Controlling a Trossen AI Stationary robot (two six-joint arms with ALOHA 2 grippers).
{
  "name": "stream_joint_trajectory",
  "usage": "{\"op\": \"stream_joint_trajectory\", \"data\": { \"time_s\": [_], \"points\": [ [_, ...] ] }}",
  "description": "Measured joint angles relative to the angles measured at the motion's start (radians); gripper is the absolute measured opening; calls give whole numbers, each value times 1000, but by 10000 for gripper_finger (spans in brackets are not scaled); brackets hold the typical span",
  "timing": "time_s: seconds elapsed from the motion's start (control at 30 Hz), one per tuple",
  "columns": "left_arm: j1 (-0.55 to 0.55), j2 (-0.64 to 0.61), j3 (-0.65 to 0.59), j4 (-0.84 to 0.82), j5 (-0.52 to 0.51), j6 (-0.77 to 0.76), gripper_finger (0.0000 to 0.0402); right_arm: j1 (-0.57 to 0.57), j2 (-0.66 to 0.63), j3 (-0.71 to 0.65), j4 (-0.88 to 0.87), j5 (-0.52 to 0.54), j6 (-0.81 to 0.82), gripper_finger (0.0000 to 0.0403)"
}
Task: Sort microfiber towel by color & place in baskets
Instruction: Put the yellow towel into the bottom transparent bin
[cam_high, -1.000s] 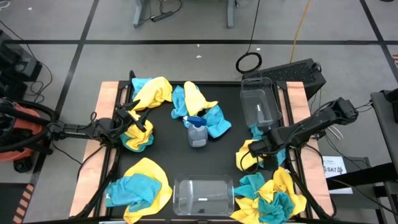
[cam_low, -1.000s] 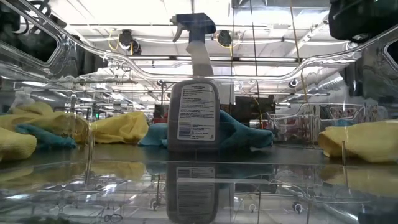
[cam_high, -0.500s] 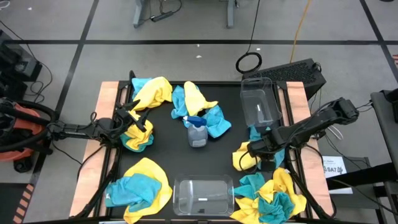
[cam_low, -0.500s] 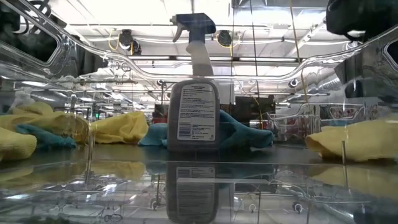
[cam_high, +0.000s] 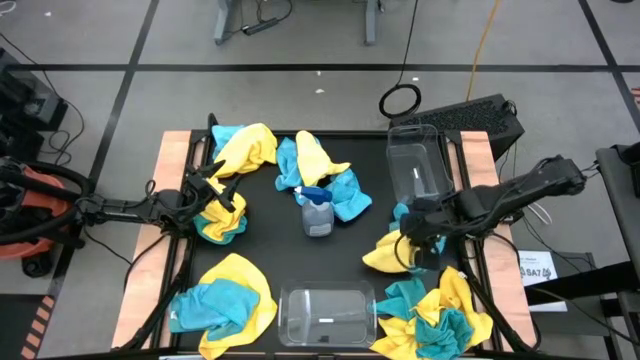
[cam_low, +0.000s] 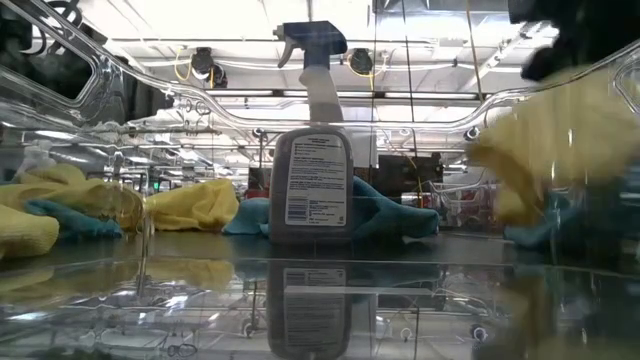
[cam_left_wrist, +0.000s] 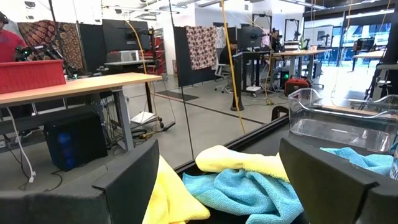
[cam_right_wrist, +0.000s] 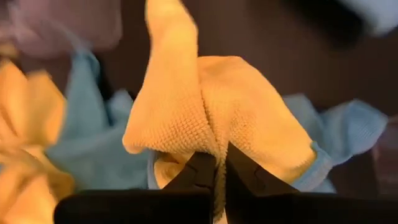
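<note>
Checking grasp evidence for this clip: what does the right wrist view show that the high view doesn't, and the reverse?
Only the right wrist view shows the right gripper pinched shut on a fold of the yellow towel. Only the high view shows both baskets, the spray bottle and the left gripper waiting at the table's left. Both show that yellow towel lifted over teal cloths.

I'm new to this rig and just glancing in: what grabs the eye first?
The right gripper lifts a pinched yellow towel off the table's right side, near the empty far basket. Yellow and teal towel heaps ring a spray bottle at the centre, while the left gripper waits at the left heap.
</note>
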Motion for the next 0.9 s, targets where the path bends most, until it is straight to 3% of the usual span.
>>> {"op": "stream_joint_trajectory", "data": {
  "time_s": [0.33, 0.5, 0.67, 0.73, 0.9],
  "points": [
    [0, 0, 0, 0, 0, 0, 338, 4, -83, 189, -114, 196, -6, 1],
    [0, 0, 0, 0, 0, 0, 338, 14, -177, 195, 45, 9, -4, 0],
    [0, 0, 0, 0, 0, 0, 338, 14, -192, 219, -178, 253, 128, 0],
    [0, 0, 0, 0, 0, 0, 338, 22, -191, 208, -134, 222, 111, 0],
    [0, 0, 0, 0, 0, 0, 338, 37, -159, 188, 187, 85, -44, 0]
  ]
}}
